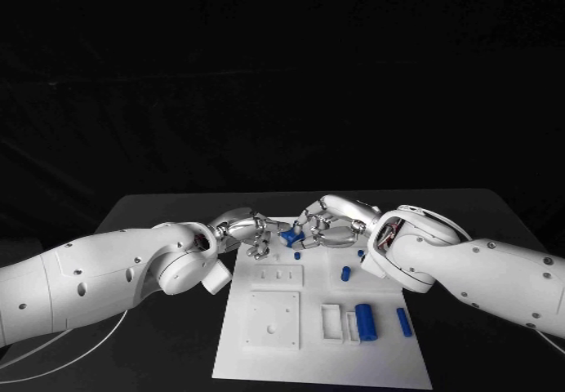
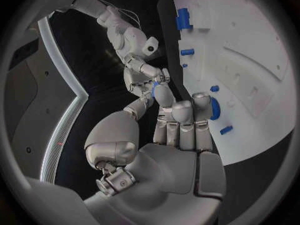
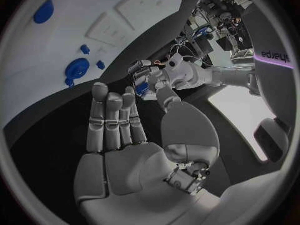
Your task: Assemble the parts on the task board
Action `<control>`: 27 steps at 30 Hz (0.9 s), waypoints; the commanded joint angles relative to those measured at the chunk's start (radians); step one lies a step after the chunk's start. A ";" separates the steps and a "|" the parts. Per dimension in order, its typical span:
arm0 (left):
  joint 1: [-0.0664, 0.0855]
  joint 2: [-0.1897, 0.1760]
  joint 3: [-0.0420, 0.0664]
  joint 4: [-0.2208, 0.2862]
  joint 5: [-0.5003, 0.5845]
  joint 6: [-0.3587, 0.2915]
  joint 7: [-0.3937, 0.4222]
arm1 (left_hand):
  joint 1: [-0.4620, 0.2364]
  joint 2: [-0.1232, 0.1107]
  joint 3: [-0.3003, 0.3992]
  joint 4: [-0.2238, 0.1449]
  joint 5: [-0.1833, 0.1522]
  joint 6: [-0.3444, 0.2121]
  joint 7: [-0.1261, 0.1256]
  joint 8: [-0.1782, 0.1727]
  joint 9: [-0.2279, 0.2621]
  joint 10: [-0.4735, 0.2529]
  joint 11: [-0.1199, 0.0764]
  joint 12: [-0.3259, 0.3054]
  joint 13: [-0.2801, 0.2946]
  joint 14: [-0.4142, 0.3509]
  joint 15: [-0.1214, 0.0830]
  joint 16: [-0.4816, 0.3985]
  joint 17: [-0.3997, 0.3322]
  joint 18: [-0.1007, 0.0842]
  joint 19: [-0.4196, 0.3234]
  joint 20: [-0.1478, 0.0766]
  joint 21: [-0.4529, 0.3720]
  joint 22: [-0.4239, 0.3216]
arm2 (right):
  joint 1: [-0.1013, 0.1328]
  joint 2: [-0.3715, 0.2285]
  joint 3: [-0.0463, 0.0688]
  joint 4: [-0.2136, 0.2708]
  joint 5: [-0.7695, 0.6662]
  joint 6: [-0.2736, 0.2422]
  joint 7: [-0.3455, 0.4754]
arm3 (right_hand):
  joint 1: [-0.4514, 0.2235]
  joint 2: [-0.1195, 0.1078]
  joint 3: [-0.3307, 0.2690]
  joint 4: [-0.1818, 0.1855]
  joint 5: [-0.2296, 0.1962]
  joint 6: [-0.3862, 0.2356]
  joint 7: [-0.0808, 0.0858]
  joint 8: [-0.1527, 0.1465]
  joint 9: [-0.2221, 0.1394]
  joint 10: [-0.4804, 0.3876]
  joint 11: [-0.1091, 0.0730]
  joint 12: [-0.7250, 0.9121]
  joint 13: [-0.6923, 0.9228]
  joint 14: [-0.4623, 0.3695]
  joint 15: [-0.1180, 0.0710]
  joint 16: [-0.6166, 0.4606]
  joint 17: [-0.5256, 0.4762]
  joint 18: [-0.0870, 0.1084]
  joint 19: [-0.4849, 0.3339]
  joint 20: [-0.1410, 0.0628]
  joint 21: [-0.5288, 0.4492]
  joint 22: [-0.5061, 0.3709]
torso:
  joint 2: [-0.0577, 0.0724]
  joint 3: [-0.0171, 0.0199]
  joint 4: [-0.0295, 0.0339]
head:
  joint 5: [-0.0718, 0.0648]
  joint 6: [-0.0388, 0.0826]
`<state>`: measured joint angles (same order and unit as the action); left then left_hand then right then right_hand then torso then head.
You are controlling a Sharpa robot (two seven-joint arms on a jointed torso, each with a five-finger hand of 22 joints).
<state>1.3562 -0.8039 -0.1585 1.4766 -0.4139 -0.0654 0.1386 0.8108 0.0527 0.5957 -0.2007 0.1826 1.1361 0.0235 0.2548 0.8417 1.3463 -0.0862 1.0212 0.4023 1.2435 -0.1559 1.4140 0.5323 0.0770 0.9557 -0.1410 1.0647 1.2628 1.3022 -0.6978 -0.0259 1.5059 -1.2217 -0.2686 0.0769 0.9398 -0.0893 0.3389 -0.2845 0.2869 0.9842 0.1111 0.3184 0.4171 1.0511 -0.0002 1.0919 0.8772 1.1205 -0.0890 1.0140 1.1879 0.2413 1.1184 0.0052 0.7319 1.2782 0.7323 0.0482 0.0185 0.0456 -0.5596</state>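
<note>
My left hand (image 1: pixel 247 231) and right hand (image 1: pixel 332 227) meet fingertip to fingertip over the far end of the white task board (image 1: pixel 309 359). Between them is a small blue part (image 2: pixel 154 87), also seen in the right wrist view (image 3: pixel 142 89). The fingertips of both hands touch it, and I cannot tell which hand bears its weight. Below the hands a round blue part (image 1: pixel 288 237) sits on the board with a small blue peg (image 1: pixel 298 255) next to it. The other fingers of my left hand (image 2: pixel 181 130) and of my right hand (image 3: pixel 115 120) are bent.
On the board's near right lie a thick blue cylinder (image 1: pixel 367 321) and a slim blue rod (image 1: pixel 404 322). A short blue peg (image 1: pixel 345 273) stands mid-board. Raised white blocks (image 1: pixel 274 320) fill the board's left side. Black table lies on both sides.
</note>
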 commanded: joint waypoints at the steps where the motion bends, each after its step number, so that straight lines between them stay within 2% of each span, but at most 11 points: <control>1: 0.000 0.002 0.000 0.004 -0.015 0.006 0.005 | 0.026 0.019 0.037 -0.031 0.004 0.002 0.001 -0.004 0.001 0.004 -0.001 -0.006 -0.002 -0.027 -0.037 -0.002 -0.002 -0.020 0.000 -0.124 -0.003 0.001 | -0.001 0.003 0.000 0.003 -0.010 0.000 0.003 | 0.000 0.010 0.011 0.000 -0.009 0.009 0.001 0.005 0.001 0.010 0.001 0.007 0.001 0.006 -0.001 0.006 -0.001 0.021 0.008 0.001 0.006 0.002 | 0.000 0.0005 -0.0013 | 0.001 0.000; 2: 0.000 0.002 0.000 0.004 -0.016 0.007 0.005 | 0.026 0.019 0.037 -0.031 0.004 0.002 0.001 -0.005 0.001 0.004 -0.001 -0.006 -0.002 -0.027 -0.037 -0.002 -0.002 -0.020 0.000 -0.124 -0.003 0.001 | -0.002 0.004 0.000 0.003 -0.011 -0.001 0.003 | -0.001 0.011 0.017 0.002 -0.015 0.030 -0.010 0.015 0.005 0.027 -0.004 0.019 0.007 0.021 -0.006 0.019 0.003 0.021 0.024 -0.004 0.020 0.007 | 0.000 0.0007 -0.0016 | 0.001 0.000; 3: 0.000 0.002 0.000 0.004 -0.017 0.008 0.004 | 0.026 0.019 0.037 -0.031 0.004 0.002 0.001 -0.005 0.001 0.004 -0.001 -0.006 -0.002 -0.027 -0.037 -0.002 -0.002 -0.020 0.000 -0.124 -0.003 0.001 | -0.002 0.004 0.000 0.003 -0.012 -0.002 0.003 | -0.001 0.011 0.019 0.003 -0.017 0.037 -0.014 0.019 0.007 0.033 -0.006 0.024 0.009 0.027 -0.008 0.024 0.004 0.021 0.031 -0.006 0.025 0.009 | 0.000 0.0009 -0.0014 | 0.001 0.000; 9: 0.000 0.003 0.000 0.005 -0.023 0.012 0.000 | 0.026 0.018 0.037 -0.030 0.004 0.003 0.001 -0.005 0.001 0.005 -0.001 -0.006 -0.002 -0.027 -0.037 -0.002 -0.002 -0.020 0.000 -0.124 -0.003 0.001 | -0.002 0.007 0.000 0.002 -0.013 -0.002 0.001 | -0.007 0.013 0.026 0.003 -0.011 0.041 -0.014 0.020 0.006 0.036 -0.011 0.025 0.010 0.030 -0.011 0.029 0.005 0.021 0.035 -0.010 0.030 0.012 | 0.000 0.0013 -0.0005 | 0.000 -0.001; 11: 0.000 0.003 0.000 0.005 -0.023 0.012 -0.001 | 0.027 0.018 0.037 -0.030 0.004 0.003 0.001 -0.005 0.001 0.005 -0.001 -0.006 -0.002 -0.027 -0.037 -0.002 -0.002 -0.020 0.000 -0.124 -0.003 0.001 | -0.002 0.007 0.000 0.002 -0.013 -0.003 0.000 | -0.023 0.003 0.025 0.002 0.014 0.048 -0.018 0.021 0.007 0.041 -0.013 0.029 0.014 0.034 -0.015 0.037 0.006 0.021 0.039 -0.015 0.038 0.017 | -0.001 0.0011 -0.0005 | 0.000 -0.001; 13: 0.000 0.003 0.000 0.005 -0.024 0.015 -0.003 | 0.027 0.018 0.037 -0.030 0.003 0.003 0.001 -0.005 0.001 0.005 -0.001 -0.006 -0.002 -0.027 -0.037 -0.002 -0.002 -0.021 0.001 -0.124 -0.003 0.001 | -0.003 0.008 0.000 0.001 -0.013 -0.004 -0.002 | -0.032 0.001 0.025 0.001 0.021 0.048 -0.016 0.020 0.006 0.040 -0.015 0.028 0.015 0.033 -0.017 0.039 0.006 0.021 0.038 -0.017 0.040 0.019 | 0.000 0.0012 -0.0008 | 0.001 -0.002; 15: 0.000 0.003 0.000 0.005 -0.024 0.016 -0.004 | 0.028 0.018 0.036 -0.029 0.002 0.003 0.001 -0.005 0.001 0.005 -0.001 -0.006 -0.002 -0.027 -0.037 -0.002 -0.002 -0.021 0.001 -0.124 -0.003 0.001 | -0.003 0.008 0.000 0.001 -0.013 -0.004 -0.002 | -0.049 -0.008 0.018 -0.003 0.054 0.046 -0.015 0.017 0.005 0.038 -0.014 0.027 0.018 0.029 -0.018 0.041 0.005 0.021 0.035 -0.019 0.043 0.022 | 0.000 0.0012 -0.0008 | 0.001 -0.002; 18: 0.000 0.003 0.000 0.005 -0.024 0.021 -0.007 | 0.028 0.018 0.036 -0.028 0.002 0.003 0.001 -0.005 0.001 0.005 -0.001 -0.007 -0.002 -0.027 -0.037 -0.002 -0.002 -0.021 0.001 -0.124 -0.004 0.001 | -0.003 0.009 0.000 0.000 -0.014 -0.005 -0.003 | -0.060 -0.012 0.011 -0.004 0.074 0.046 -0.015 0.016 0.005 0.037 -0.014 0.027 0.020 0.027 -0.018 0.044 0.004 0.021 0.033 -0.021 0.046 0.025 | 0.000 0.0014 -0.0003 | 0.001 -0.002; 27: 0.000 0.003 0.000 0.003 -0.027 0.032 -0.013 | 0.030 0.017 0.035 -0.027 0.001 0.004 0.001 -0.006 0.001 0.006 -0.001 -0.007 -0.002 -0.027 -0.037 -0.001 -0.003 -0.021 0.000 -0.124 -0.004 0.001 | -0.006 0.011 0.000 -0.001 -0.014 -0.009 0.002 | -0.057 -0.001 0.015 -0.003 0.076 0.050 -0.017 0.018 0.006 0.040 -0.015 0.028 0.023 0.028 -0.019 0.047 0.003 0.021 0.035 -0.023 0.048 0.026 | 0.000 0.0008 -0.0009 | 0.001 -0.002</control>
<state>1.3562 -0.8026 -0.1591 1.4781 -0.4354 -0.0543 0.1267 0.8107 0.0528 0.5956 -0.2009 0.1810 1.1360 0.0233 0.2546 0.8423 1.3476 -0.0839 1.0176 0.4017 1.2461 -0.1585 1.4140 0.5307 0.0662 0.9558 -0.1410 1.0647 1.2624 1.2975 -0.6883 -0.0259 1.5048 -1.2279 -0.2716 0.0732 0.8857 -0.1013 0.3545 -0.2876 0.3603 1.0283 0.0927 0.3359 0.4227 1.0868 -0.0145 1.1179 0.8988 1.1531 -0.1019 1.0571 1.1922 0.2470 1.1542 -0.0089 0.7742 1.3030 0.7318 0.0494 0.0180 0.0463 -0.5617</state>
